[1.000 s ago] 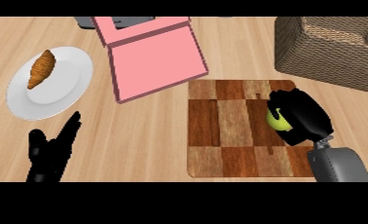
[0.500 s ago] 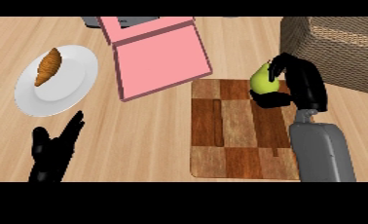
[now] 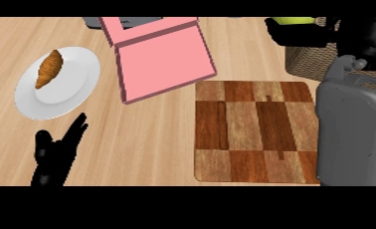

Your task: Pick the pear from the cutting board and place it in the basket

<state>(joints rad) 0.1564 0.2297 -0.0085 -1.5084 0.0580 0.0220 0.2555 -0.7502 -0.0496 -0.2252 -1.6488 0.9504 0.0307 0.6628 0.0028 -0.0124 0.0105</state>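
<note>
The yellow-green pear (image 3: 297, 21) shows as a sliver at the top right, with my right hand (image 3: 308, 33) curled round it. That hand hangs at the near left edge of the woven basket (image 3: 305, 59), well above the checkered wooden cutting board (image 3: 253, 131), which lies bare. My right forearm (image 3: 343, 123) covers the board's right edge. At the lower left my left hand (image 3: 55, 156) rests open on the counter, fingers pointing up.
A white plate (image 3: 73, 81) with a croissant (image 3: 50, 67) sits at the left. A pink open box (image 3: 163, 56) lies between the plate and the board. A grey object (image 3: 121, 22) peeks out behind the box.
My right hand has lifted the pear off the board and carried it up and away towards the basket. The view has barely shifted, so the board and plate sit about where they did. The left hand stays still.
</note>
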